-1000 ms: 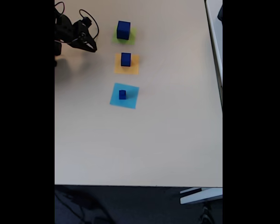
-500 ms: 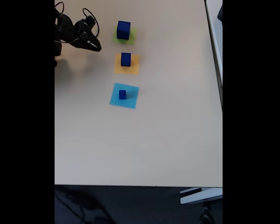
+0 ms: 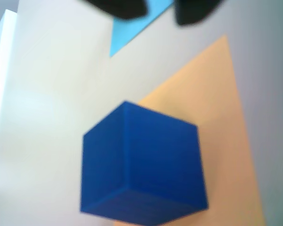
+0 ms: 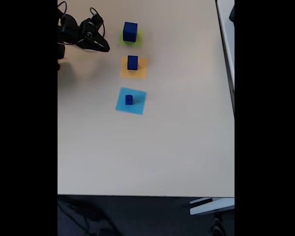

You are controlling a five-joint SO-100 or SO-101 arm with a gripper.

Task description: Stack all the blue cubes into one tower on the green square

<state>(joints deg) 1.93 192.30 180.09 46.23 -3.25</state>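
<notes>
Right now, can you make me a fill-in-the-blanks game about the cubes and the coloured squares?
1. The biggest cube sits on the ____ square.
2. The middle cube sits on the ____ square.
3. The smallest cube sits on the light-____ square.
4. The number of cubes on the table is ____.

Missing words: green, orange, blue, three.

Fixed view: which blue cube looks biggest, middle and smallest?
1. The blue cube on the green square, biggest.
2. The blue cube on the orange square, middle.
3. The blue cube on the light-blue square, smallest.
</notes>
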